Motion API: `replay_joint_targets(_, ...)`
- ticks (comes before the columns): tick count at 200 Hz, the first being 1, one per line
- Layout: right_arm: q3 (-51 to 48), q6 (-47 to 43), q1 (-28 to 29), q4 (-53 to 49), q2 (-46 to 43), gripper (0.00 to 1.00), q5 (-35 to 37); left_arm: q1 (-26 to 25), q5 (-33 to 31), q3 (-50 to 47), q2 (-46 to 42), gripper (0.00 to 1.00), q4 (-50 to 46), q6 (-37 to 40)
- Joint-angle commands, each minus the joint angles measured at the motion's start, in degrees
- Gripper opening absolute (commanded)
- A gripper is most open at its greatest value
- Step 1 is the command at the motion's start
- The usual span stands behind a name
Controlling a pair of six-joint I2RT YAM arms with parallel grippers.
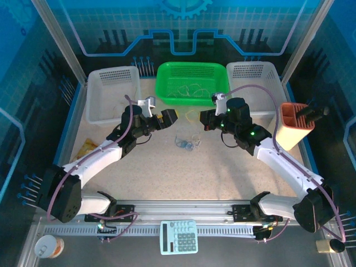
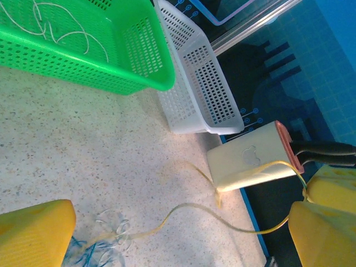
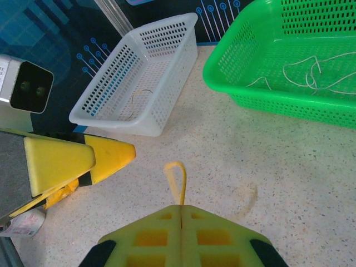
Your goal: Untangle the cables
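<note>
Yellow cable (image 3: pixel 181 189) is clamped in your right gripper (image 3: pixel 181 214), its fingers pressed together just in front of the green basket (image 1: pixel 192 102). The cable trails back to the tangle of cables (image 1: pixel 186 143), further from the basket. Pull fast and the whole knot will likely drag along or tighten. Your left gripper (image 1: pixel 168 118) hovers spread wide and empty in front of the basket's left corner.

Top view: high up behind both arms; looks down on the whole table (image 1: pixel 167 167)
Left wrist: low, close; faces green basket (image 2: pixel 133 50), right white basket (image 2: pixel 206 94)
Right wrist: low, close; faces green basket, left white basket (image 3: pixel 156 105)
Shared: green basket and cables in all three
</note>
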Motion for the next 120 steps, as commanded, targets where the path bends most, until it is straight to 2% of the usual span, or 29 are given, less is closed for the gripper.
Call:
replay_joint_targets(1, -0.4, -0.5, 0.8, 2.9, 0.3, 0.0, -1.4, -0.3, 2.7, 0.5, 1.1, 0.99, 4.2, -3.4)
replay_joint_targets(43, -0.5, -0.2, 0.8, 3.2, 1.1, 0.0, -1.4, -0.6, 4.3, -2.7, 3.3, 0.99, 15.1, -14.6)
replay_joint_targets(120, -0.8, 0.1, 0.9, 3.0, 2.5, 0.0, -0.1, -3.0, 0.5, -6.4, 4.2, 0.99, 27.8, -30.1)
